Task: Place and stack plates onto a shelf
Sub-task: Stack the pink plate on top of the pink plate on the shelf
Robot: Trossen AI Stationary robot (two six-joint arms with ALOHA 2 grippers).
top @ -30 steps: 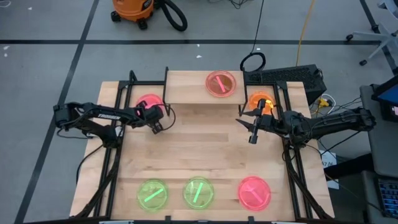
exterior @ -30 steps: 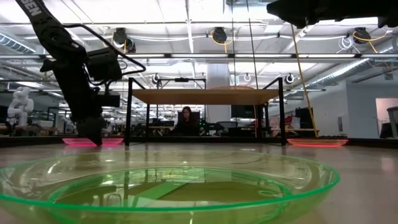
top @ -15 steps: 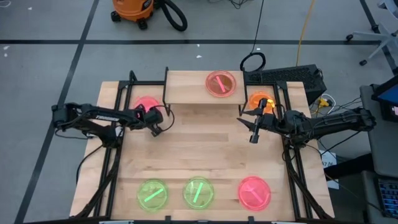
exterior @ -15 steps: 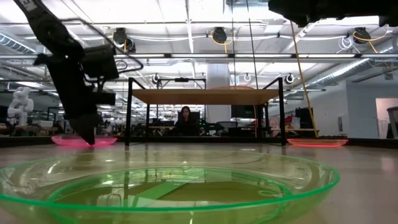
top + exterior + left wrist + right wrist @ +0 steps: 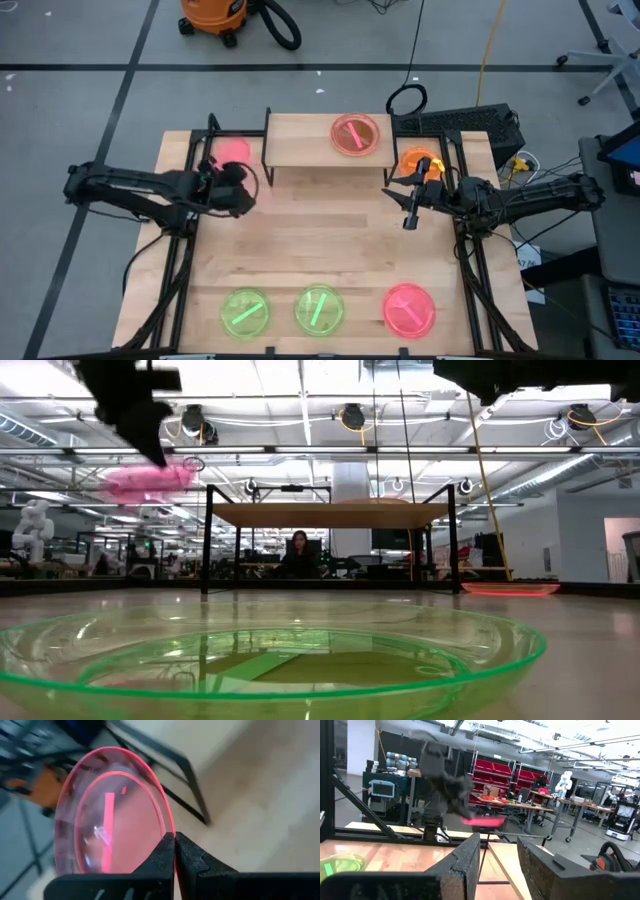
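Six small round translucent plastic plates were in sight on the overhead picture. The left end effector point(image 5: 232, 172), at the left-centre of that frame, had its two dark fingers point(image 5: 161, 855) pinched tight on the rim of a pink plate with a bright streak point(image 5: 230, 151), and the plate was lifted clear of the large light-wood table point(image 5: 300, 240). In the level picture that pink plate point(image 5: 148, 480) hung in the upper left, above the height of the shelf board and to its left, tilted slightly. The left wrist picture showed the same plate point(image 5: 110, 830) seen nearly face-on, its edge clamped between the closed fingertips.

The shelf, a small rectangular light-wood board on thin black metal legs point(image 5: 325, 140), stood at the top centre of the overhead frame and carried one pink-red plate with a streak point(image 5: 355, 134) on its right half. An orange plate point(image 5: 417, 162) lay on the table just right of the shelf, partly covered by the right arm. Along the bottom of the frame lay two neon green plates point(image 5: 246, 311) point(image 5: 319, 308) and another pink plate point(image 5: 409, 309).

The right end effector point(image 5: 410, 208) hovered at the right-centre, over bare table, its fingers point(image 5: 460, 865) spread apart and holding nothing.
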